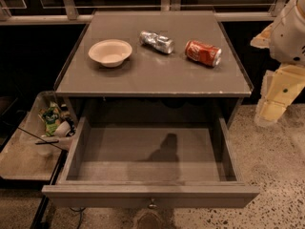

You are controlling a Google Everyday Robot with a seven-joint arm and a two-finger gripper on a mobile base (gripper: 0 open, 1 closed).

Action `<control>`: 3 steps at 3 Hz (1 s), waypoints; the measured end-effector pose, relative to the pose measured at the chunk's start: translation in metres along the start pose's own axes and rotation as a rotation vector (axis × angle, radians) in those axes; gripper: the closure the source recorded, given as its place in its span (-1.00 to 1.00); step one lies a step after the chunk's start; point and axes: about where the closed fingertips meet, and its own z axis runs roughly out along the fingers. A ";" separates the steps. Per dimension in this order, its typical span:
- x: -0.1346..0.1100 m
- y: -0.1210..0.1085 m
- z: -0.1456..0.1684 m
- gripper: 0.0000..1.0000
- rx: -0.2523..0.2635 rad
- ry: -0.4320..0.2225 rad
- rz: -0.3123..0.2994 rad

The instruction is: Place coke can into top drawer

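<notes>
Here the coke can (203, 53) lies apart from the right-edge claw (273, 108), state indiscernible.

Right frame edge: end effector (270, 109), just beside the right side of the counter (157, 78) and above its top; the arm above it is cut off by the right edge. Up and left of the end effector, the coke can (203, 53): lettering too blurred to read. Left and lower, the top drawer (147, 193): back of its cavity is hidden under the counter top; its knob (152, 204) is too small to tell the shape. Far left of the end effector, a tray (28, 156) of clutter: contents unidentifiable. A pale shape (148, 220) is cut off by the bottom edge, unidentified.
</notes>
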 end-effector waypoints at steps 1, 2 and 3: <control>-0.008 -0.015 0.006 -1.00 0.000 0.009 -0.046; -0.026 -0.041 0.010 -1.00 0.042 0.007 -0.100; -0.040 -0.067 0.016 -1.00 0.071 -0.029 -0.124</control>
